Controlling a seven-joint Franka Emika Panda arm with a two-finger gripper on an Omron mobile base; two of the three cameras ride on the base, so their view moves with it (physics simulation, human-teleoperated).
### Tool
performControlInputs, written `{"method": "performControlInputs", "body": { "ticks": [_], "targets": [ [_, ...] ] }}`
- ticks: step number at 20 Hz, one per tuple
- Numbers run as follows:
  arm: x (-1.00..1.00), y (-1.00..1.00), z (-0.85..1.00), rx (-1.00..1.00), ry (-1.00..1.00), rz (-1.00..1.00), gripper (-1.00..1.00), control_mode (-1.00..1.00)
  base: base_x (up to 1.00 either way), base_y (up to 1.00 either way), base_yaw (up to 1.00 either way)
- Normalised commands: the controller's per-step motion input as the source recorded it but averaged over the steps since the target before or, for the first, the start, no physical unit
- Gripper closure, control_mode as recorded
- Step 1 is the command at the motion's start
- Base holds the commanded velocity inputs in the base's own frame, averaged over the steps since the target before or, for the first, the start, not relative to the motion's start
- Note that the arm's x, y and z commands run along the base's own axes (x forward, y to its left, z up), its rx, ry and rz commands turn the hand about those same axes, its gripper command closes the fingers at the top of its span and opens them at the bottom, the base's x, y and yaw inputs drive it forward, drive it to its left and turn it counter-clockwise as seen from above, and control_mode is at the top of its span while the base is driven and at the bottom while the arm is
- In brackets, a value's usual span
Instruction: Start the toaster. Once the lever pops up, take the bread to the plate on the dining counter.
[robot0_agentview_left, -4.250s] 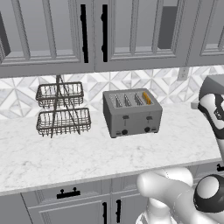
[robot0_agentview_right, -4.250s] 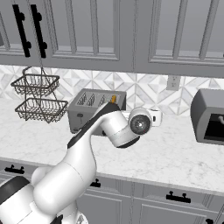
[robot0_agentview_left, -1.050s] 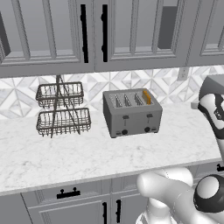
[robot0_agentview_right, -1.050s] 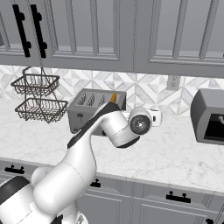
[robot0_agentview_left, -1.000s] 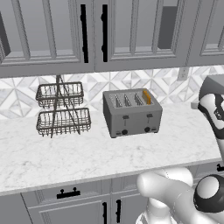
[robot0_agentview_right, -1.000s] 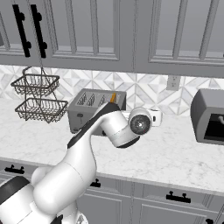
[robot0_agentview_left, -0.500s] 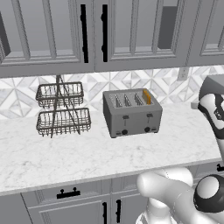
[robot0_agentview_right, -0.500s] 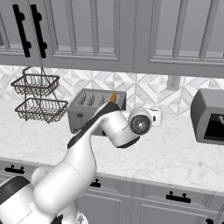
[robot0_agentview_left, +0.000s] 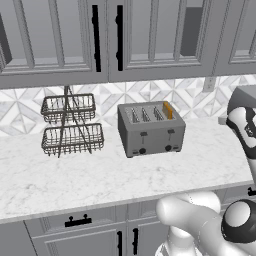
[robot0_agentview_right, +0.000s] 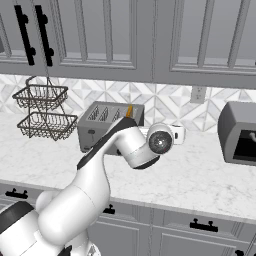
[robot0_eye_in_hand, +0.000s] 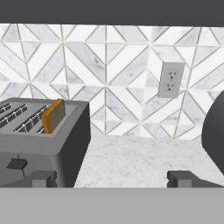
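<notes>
Hand view: toaster (robot0_eye_in_hand: 41, 144) at lower left on the worktop (robot0_eye_in_hand: 140, 159), bread (robot0_eye_in_hand: 53, 114) sitting in its nearest slot; jaws wide, empty. Swing left, lower onto that slot's lever (robot0_eye_in_hand: 16, 164), press straight down

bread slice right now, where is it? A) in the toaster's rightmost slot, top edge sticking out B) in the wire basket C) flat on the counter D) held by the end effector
A: the bread stands in the toaster's rightmost slot, its crust poking above the top, as the hand view also shows.
</notes>
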Motion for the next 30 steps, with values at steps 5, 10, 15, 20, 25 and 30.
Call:
{"method": "performControlInputs", "body": {
  "ticks": [5,10,15,20,25,30],
  "targets": [
    [0.00,0.00,0.00,0.00,0.00,0.00,-1.00,-1.00,0.00,0.00,0.00],
    [0.00,0.00,0.00,0.00,0.00,0.00,-1.00,-1.00,0.00,0.00,0.00],
    [0.01,0.32,0.10,-0.01,0.00,0.00,-1.00,-1.00,0.00,0.00,0.00],
    [0.06,0.59,0.37,-0.03,0.00,0.00,-1.00,-1.00,0.00,0.00,0.00],
    [0.34,0.39,0.07,-0.02,0.31,-0.02,-1.00,-1.00,0.00,0.00,0.00],
    [0.46,0.37,0.00,0.01,0.44,-0.02,-1.00,-1.00,0.00,0.00,0.00]
  ]
}}
